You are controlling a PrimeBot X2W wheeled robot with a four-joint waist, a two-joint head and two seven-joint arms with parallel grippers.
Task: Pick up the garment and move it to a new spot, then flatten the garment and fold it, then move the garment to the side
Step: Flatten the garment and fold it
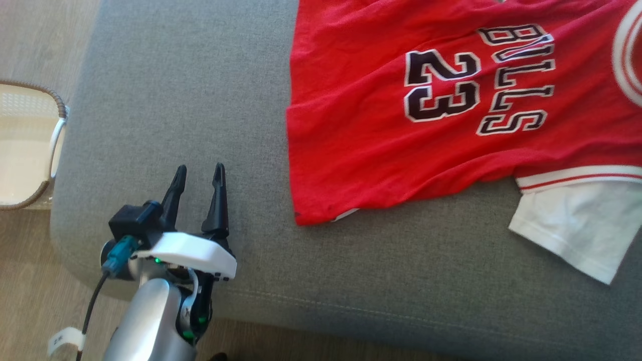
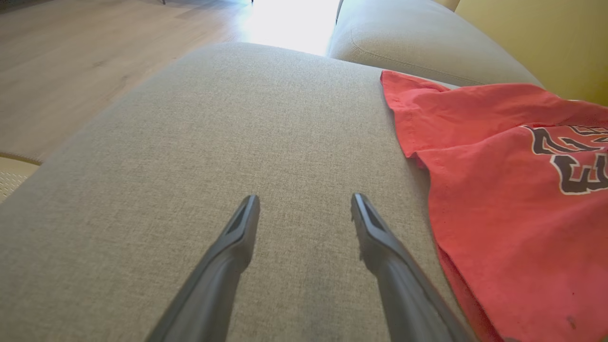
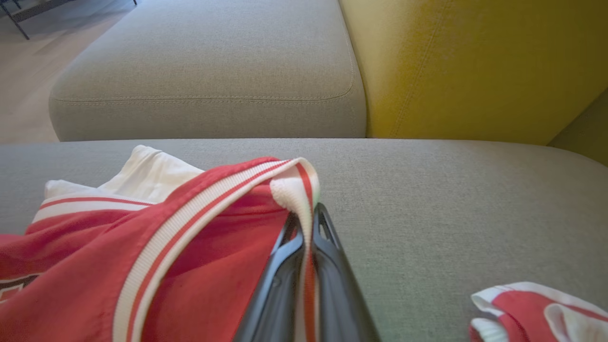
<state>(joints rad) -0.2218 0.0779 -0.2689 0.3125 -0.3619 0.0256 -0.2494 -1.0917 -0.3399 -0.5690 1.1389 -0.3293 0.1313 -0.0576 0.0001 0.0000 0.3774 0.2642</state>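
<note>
A pale basket (image 1: pixel 27 145) is to the left of the left jaws, beside the grey sofa seat (image 1: pixel 200 100). The left jaws are released above the bare seat, with nothing between them. To their right the red jersey (image 1: pixel 361 150) lies spread on the seat. The right jaws are clenched on its white-and-red striped trim (image 3: pixel 294 190), which is bunched at their tips

Left claw (image 1: pixel 199 168) has tapered black fingers (image 1: pixel 216 200), white wrist shell (image 1: pixel 190 250), silver forearm (image 1: pixel 145 321) (teal-plugged cable (image 1: pixel 90 311)).
</note>
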